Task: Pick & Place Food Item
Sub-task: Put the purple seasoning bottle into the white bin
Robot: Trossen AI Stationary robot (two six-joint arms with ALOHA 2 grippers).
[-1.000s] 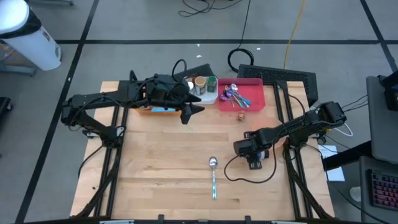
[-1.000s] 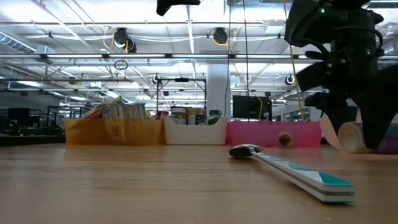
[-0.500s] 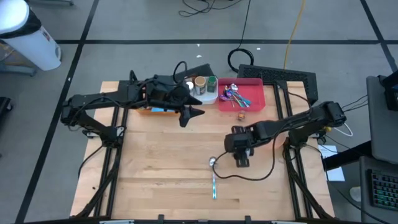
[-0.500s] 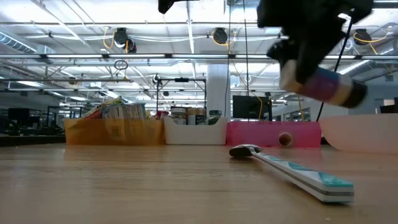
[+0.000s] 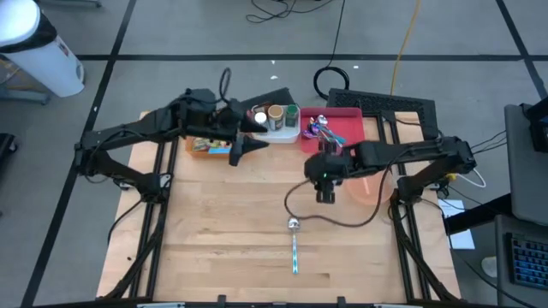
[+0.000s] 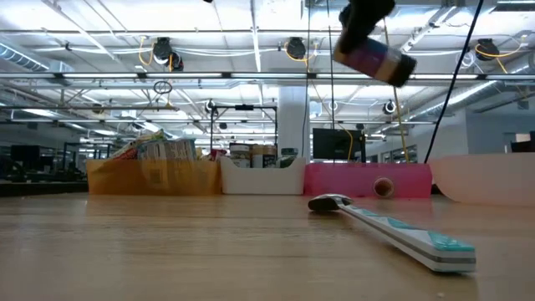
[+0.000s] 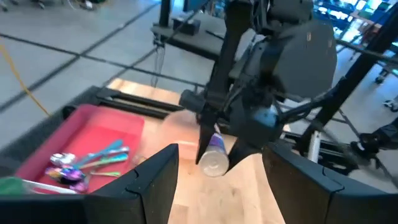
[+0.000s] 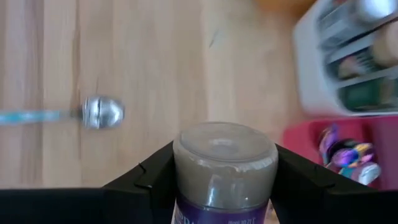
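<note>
Two arms: right gripper (image 5: 326, 181) clamped on a purple-labelled jar (image 8: 224, 163), lifted at table centre; left gripper (image 5: 244, 145), fingers apart, at ten o'clock. Carry it level and slowly.

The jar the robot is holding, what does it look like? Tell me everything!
The jar is small and clear, with a purple label and a pale, flat end facing forward. Something greyish-brown seems to fill it. The right gripper is shut on it, one dark finger on each side. It hangs tilted in the air, high above the table, touching nothing else. Below it lie the wood and a spoon.
</note>
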